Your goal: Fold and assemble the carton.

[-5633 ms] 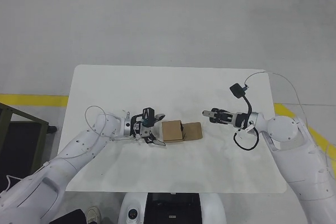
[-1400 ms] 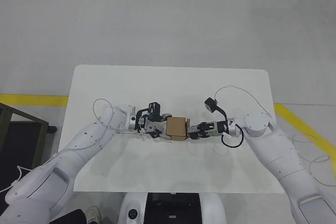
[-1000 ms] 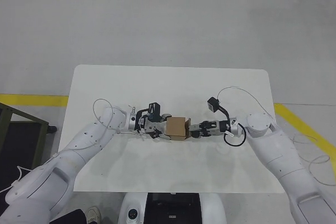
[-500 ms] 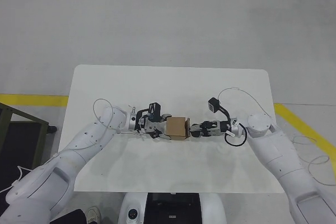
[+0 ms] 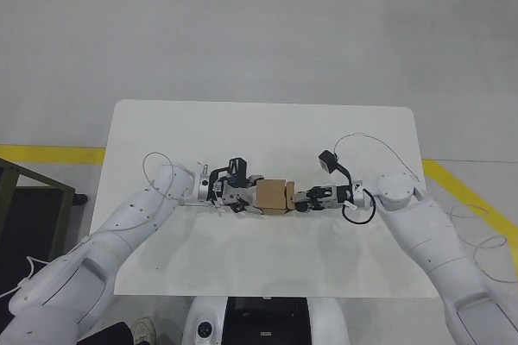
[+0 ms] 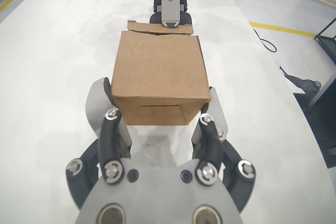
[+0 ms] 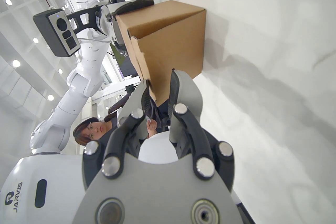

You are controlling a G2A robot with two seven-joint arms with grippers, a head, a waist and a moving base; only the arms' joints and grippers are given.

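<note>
A small brown carton (image 5: 274, 197) lies on its side in the middle of the white table (image 5: 242, 129). My left gripper (image 5: 243, 199) straddles its open end; in the left wrist view the fingers (image 6: 106, 86) press both side walls of the carton (image 6: 160, 64), shut on it. At the opposite end my right gripper (image 5: 298, 203) is still part open at the carton's end flap (image 6: 160, 28). In the right wrist view the gripper (image 7: 158, 86) has the flap edge of the carton (image 7: 170, 36) between its parted fingertips (image 7: 174, 80).
A thin white cable (image 5: 375, 140) loops over the table behind the right arm. The table's edges lie well away from the carton on every side. A dark rack (image 5: 0, 194) stands on the floor off the table's left side.
Earlier the right gripper was away from the carton and a flap lay flat toward it. Both grippers have since closed in on the carton; over the last second almost nothing moved.
</note>
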